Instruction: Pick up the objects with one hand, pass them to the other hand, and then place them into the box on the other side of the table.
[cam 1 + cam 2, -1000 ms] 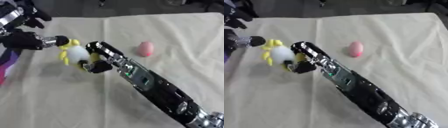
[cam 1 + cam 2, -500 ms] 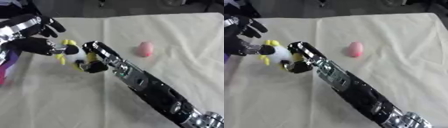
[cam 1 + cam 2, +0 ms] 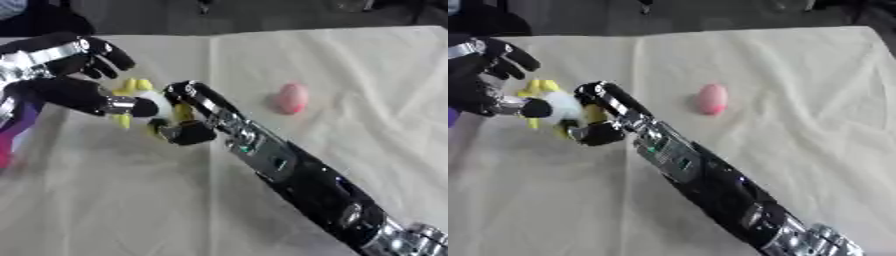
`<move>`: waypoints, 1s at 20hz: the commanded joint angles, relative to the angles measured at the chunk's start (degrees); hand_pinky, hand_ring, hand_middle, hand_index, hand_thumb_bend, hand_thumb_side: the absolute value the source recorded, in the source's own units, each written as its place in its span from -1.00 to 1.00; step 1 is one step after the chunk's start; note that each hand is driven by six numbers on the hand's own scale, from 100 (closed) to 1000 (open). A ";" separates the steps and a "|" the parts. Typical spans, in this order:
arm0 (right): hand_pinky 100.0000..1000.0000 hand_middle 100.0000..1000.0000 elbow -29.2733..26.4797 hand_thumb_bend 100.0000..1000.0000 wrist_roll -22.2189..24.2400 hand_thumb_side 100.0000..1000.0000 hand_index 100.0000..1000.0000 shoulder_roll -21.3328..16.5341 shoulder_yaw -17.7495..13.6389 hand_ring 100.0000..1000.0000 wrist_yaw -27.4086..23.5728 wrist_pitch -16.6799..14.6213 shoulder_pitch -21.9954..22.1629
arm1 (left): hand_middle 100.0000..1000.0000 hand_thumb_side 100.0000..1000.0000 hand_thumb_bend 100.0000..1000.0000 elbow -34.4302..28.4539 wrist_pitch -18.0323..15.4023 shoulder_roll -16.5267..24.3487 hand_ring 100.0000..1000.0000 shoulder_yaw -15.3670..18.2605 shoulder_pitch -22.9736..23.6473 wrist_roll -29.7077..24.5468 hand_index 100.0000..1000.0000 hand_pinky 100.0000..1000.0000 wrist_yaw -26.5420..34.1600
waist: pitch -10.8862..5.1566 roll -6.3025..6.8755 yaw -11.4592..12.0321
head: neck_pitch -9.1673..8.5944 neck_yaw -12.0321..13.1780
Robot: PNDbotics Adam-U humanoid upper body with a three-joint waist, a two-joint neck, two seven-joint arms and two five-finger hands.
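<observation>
The right hand holds a yellow and white toy above the cloth-covered table, its fingers curled around the toy's lower part. The left hand meets it from the left; it is spread wide open, one finger against the toy's side and the others above it. The handover looks under way, not finished. A pink egg lies well apart on the table, untouched. No box shows plainly, so placing remains for both.
</observation>
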 commanded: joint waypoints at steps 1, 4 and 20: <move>0.30 -0.31 -0.85 -1.00 -0.23 -1.00 -0.06 0.31 -0.01 -0.19 0.49 -1.58 -1.27 | 0.56 -0.19 0.54 1.18 0.79 -0.10 0.61 0.23 -1.46 -1.49 0.64 0.81 -3.07 | -1.63 1.07 0.08 | 0.09 -0.07; 0.29 -0.31 -0.94 -1.00 -0.61 -1.00 -0.06 0.41 0.11 -0.20 0.47 -3.37 -1.30 | 0.56 -0.20 0.54 2.76 0.26 -0.87 0.62 0.03 -1.54 -2.81 0.64 0.81 -5.90 | -1.62 1.07 0.10 | -0.12 -0.21; 0.27 -0.32 0.57 -1.00 -3.14 -1.00 -0.07 1.36 0.08 -0.22 0.09 -7.49 -1.76 | 0.42 -0.20 0.36 7.70 -3.53 -3.89 0.56 0.28 -1.41 -15.09 0.59 0.73 -10.48 | -1.29 0.96 -0.01 | 0.34 0.49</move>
